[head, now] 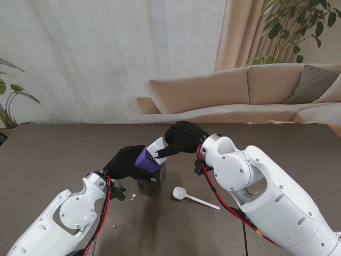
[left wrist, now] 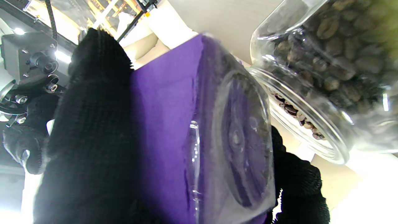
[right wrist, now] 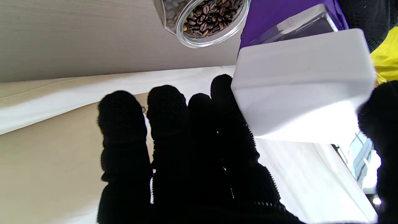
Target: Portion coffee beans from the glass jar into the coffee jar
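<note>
The coffee jar point(head: 146, 160) has a purple label and a white lid point(head: 159, 148). It is tilted above the table, and my left hand point(head: 125, 162) is shut around its body point(left wrist: 168, 130). My right hand point(head: 184, 137) reaches in from the right, with fingers point(right wrist: 224, 124) and thumb closed on the white lid point(right wrist: 304, 84). The glass jar point(head: 154, 181) stands on the table just under the coffee jar. Its mouth is open and it holds coffee beans point(right wrist: 211, 18). In the left wrist view the glass jar point(left wrist: 326, 62) lies close beside the coffee jar's clear base.
A white plastic spoon point(head: 189, 196) lies on the brown table point(head: 64, 154) to the right of the glass jar. A few small white bits point(head: 133, 196) lie near my left wrist. A beige sofa point(head: 240, 90) stands beyond the table's far edge.
</note>
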Controlling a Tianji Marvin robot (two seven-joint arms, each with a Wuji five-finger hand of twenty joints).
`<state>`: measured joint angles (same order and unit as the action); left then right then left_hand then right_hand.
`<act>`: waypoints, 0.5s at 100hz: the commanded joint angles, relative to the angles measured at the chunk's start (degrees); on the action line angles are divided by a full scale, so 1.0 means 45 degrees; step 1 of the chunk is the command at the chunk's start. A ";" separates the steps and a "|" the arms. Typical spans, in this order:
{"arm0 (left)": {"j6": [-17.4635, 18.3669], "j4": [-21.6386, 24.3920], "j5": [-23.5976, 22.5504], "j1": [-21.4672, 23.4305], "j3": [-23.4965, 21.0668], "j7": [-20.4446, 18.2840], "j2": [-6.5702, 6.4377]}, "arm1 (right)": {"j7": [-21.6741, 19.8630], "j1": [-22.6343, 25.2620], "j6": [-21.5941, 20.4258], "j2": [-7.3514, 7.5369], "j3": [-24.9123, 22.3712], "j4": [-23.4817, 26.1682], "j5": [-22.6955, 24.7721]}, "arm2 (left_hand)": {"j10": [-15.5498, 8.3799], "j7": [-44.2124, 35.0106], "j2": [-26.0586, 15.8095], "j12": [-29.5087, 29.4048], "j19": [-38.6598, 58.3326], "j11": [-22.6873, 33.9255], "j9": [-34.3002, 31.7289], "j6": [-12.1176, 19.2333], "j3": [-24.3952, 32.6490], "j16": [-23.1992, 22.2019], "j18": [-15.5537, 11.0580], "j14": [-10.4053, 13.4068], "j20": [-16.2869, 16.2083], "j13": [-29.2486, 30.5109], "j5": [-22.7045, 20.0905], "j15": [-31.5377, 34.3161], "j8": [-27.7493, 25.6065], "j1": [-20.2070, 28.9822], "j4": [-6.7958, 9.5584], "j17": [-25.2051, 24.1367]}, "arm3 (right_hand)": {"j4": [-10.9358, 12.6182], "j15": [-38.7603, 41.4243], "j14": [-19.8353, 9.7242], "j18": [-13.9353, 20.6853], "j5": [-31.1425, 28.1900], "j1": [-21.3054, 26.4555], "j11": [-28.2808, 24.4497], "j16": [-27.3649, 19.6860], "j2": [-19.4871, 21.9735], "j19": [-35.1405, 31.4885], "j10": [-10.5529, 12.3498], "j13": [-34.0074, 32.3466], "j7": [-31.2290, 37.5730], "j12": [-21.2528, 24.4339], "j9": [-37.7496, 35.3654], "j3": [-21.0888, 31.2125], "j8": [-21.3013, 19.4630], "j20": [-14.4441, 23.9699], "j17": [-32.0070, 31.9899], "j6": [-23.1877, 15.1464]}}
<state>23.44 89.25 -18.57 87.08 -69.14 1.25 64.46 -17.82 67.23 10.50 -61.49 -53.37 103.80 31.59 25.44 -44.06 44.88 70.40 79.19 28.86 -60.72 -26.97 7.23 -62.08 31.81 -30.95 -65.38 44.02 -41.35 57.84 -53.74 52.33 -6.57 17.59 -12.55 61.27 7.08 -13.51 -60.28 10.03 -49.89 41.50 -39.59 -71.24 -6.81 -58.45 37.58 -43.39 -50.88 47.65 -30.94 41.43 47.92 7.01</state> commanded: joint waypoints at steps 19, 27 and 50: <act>0.0017 0.0080 0.0060 -0.0105 -0.0040 -0.0059 0.0061 | 0.0259 0.0258 -0.0138 -0.0121 0.0244 -0.0066 0.0383 | -0.0452 -0.1929 -0.7195 0.0435 -0.0139 0.1371 -0.0965 0.1574 0.4896 -0.0316 -0.0856 -0.0597 -0.0078 0.0759 -0.0979 0.1847 -0.0828 0.4808 0.0457 -0.0567 | 0.0809 0.0189 0.0014 -0.0341 -0.3172 0.0834 0.0293 0.0103 0.1442 -0.0747 0.0822 -0.1011 0.3204 -0.0331 -0.1260 0.0787 -0.0573 -0.0162 -0.3857 -0.2503; 0.0033 0.0072 0.0065 -0.0112 -0.0030 -0.0037 0.0067 | 0.0424 0.0269 -0.0132 -0.0154 0.0308 -0.0098 0.0493 | -0.0449 -0.1925 -0.7194 0.0437 -0.0128 0.1378 -0.0978 0.1572 0.4913 -0.0316 -0.0864 -0.0590 -0.0080 0.0760 -0.0972 0.1848 -0.0820 0.4808 0.0463 -0.0551 | 0.0958 0.0154 0.0033 -0.0337 -0.3282 0.0788 0.0406 0.0085 0.1878 -0.0824 0.0860 -0.1276 0.3960 -0.0320 -0.1746 0.0495 -0.0644 -0.0265 -0.3663 -0.2441; 0.0032 0.0099 0.0003 -0.0071 -0.0045 -0.0023 0.0060 | 0.0567 0.0239 -0.0265 -0.0162 0.0436 -0.0179 0.0875 | -0.0449 -0.1925 -0.7193 0.0436 -0.0130 0.1379 -0.0978 0.1552 0.4904 -0.0313 -0.0847 -0.0596 -0.0080 0.0756 -0.0985 0.1841 -0.0812 0.4808 0.0462 -0.0554 | 0.1066 0.0086 -0.0059 -0.0273 -0.3506 0.0366 0.0560 0.0080 0.2602 -0.0963 0.1052 -0.1808 0.6007 -0.0364 -0.2583 -0.0258 -0.0577 -0.0430 -0.3379 -0.2560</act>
<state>23.50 88.97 -18.56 86.99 -69.11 1.75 64.45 -14.29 67.70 9.86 -61.92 -52.18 103.31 34.72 25.44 -44.05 44.88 70.41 79.19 28.86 -60.72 -26.94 7.23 -62.03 31.81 -30.95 -65.38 44.02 -41.37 57.84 -53.74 52.33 -6.58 17.59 -12.41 61.31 7.80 -13.59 -69.65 6.41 -48.92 41.54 -31.58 -72.69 -8.32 -64.49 54.35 -44.07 -60.90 44.20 -32.43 41.02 48.44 7.36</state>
